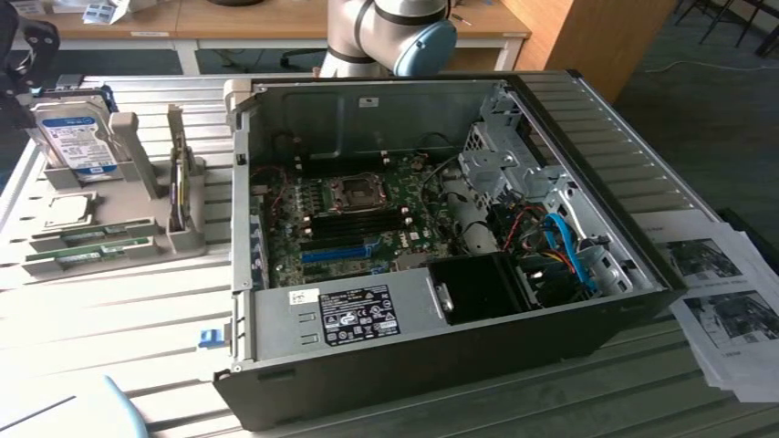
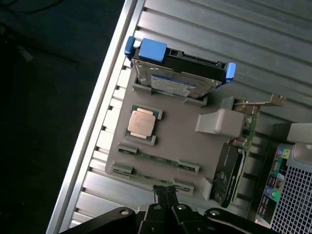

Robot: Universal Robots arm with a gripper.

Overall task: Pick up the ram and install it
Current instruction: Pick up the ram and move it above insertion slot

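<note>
Two ram sticks lie on edge in a grey holder tray [image 2: 195,146], each a thin green board. One ram stick [image 2: 157,160] sits in the inner groove and the other ram stick [image 2: 146,176] in the outer groove. My gripper [image 2: 165,191] hangs over the tray with its dark fingers pressed together and nothing between them. Its tips appear right beside the outer stick. In the exterior view the ram sticks [image 1: 88,239] rest at the tray's near end, to the left of the open computer case [image 1: 426,365]. Dark memory slots [image 1: 361,220] run across the motherboard.
The tray also carries a silver hard drive [image 2: 175,82] in blue brackets, a processor chip [image 2: 142,122] and an upright expansion card [image 2: 234,168]. A blue slot strip [image 1: 335,253] lies on the motherboard. Printed sheets [image 1: 718,301] lie on the exterior view's right. The arm's base [image 1: 383,36] stands behind the case.
</note>
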